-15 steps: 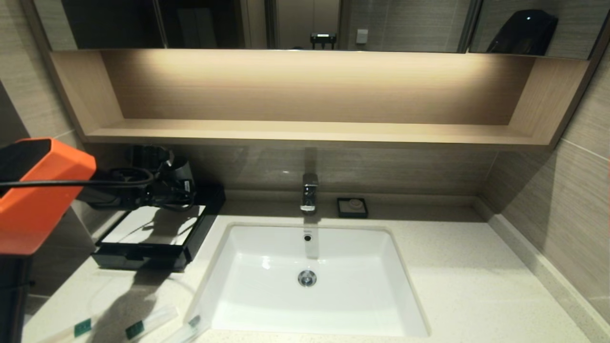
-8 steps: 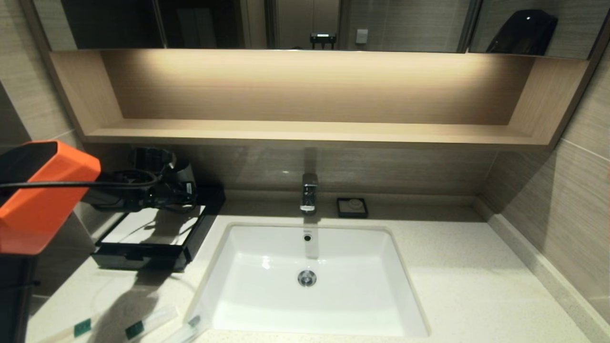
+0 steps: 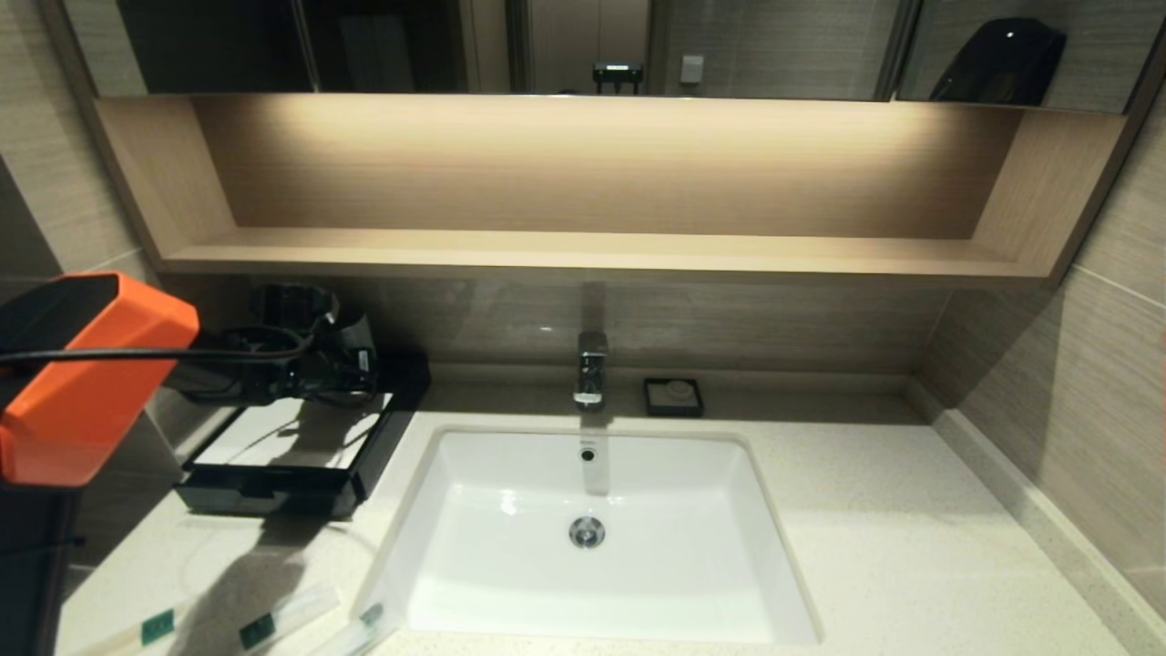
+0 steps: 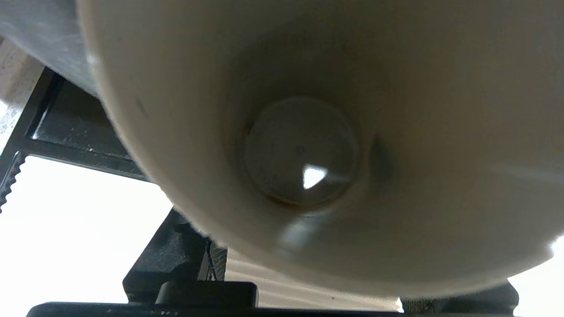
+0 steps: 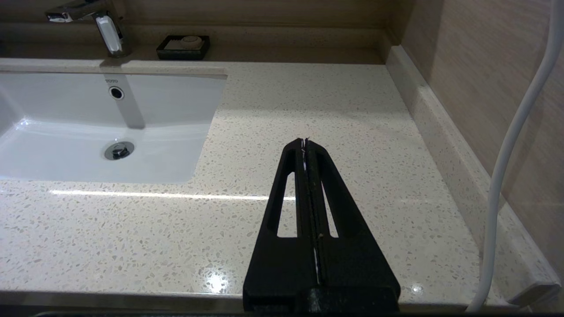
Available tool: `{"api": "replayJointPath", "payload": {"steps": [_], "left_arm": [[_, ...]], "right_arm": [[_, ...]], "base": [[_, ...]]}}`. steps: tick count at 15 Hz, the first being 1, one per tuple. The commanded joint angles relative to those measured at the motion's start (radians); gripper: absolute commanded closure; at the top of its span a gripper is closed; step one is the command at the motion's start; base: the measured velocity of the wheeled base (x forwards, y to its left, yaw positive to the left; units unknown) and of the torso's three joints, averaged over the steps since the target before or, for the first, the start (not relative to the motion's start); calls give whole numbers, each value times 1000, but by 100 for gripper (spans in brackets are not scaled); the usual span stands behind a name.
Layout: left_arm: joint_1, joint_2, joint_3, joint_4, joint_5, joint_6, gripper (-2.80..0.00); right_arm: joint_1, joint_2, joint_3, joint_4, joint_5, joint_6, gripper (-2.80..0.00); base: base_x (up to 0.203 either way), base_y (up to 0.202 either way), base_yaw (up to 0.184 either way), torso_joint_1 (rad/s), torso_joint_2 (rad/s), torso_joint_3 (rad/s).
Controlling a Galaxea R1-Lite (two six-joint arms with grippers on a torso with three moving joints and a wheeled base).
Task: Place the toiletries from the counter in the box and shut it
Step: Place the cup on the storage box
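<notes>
Three toiletries packets lie on the counter point(image 3: 893, 519) at its front left corner: two with green labels point(image 3: 155, 627) point(image 3: 282, 620) and a clear one point(image 3: 364, 624) by the sink's rim. The box point(image 3: 301, 446), black with a white top panel, stands at the back left. My left gripper point(image 3: 351, 360) hovers over the box's far end, shut on a light grey cup point(image 4: 299, 149) whose inside fills the left wrist view. My right gripper point(image 5: 305, 141) is shut and empty above the counter to the right of the sink.
A white sink point(image 3: 592, 538) fills the middle of the counter, with a chrome faucet point(image 3: 591, 369) behind it. Beside the faucet sits a small black soap dish point(image 3: 673, 397). A wooden wall shelf point(image 3: 592, 251) overhangs the back. The right wall runs along the counter's edge.
My left arm has drifted slightly to the right with the cup still in its grip. Nothing else has moved.
</notes>
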Motion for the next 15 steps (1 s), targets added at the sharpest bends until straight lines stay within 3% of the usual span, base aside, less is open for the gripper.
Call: {"api": "replayJointPath", "payload": {"steps": [1, 6, 7, 15], "left_arm": [[0, 3, -2, -2, 1, -1, 0], [0, 3, -2, -2, 15, -1, 0], [0, 3, -2, -2, 19, 1, -280], [0, 0, -2, -5, 21, -1, -280]], "right_arm": [[0, 0, 0, 0, 0, 0, 0], [0, 0, 0, 0, 0, 0, 0], [0, 0, 0, 0, 0, 0, 0], [0, 0, 0, 0, 0, 0, 0]], "base": [[0, 0, 0, 0, 0, 0], [0, 0, 0, 0, 0, 0], [0, 0, 0, 0, 0, 0], [0, 0, 0, 0, 0, 0]]}}
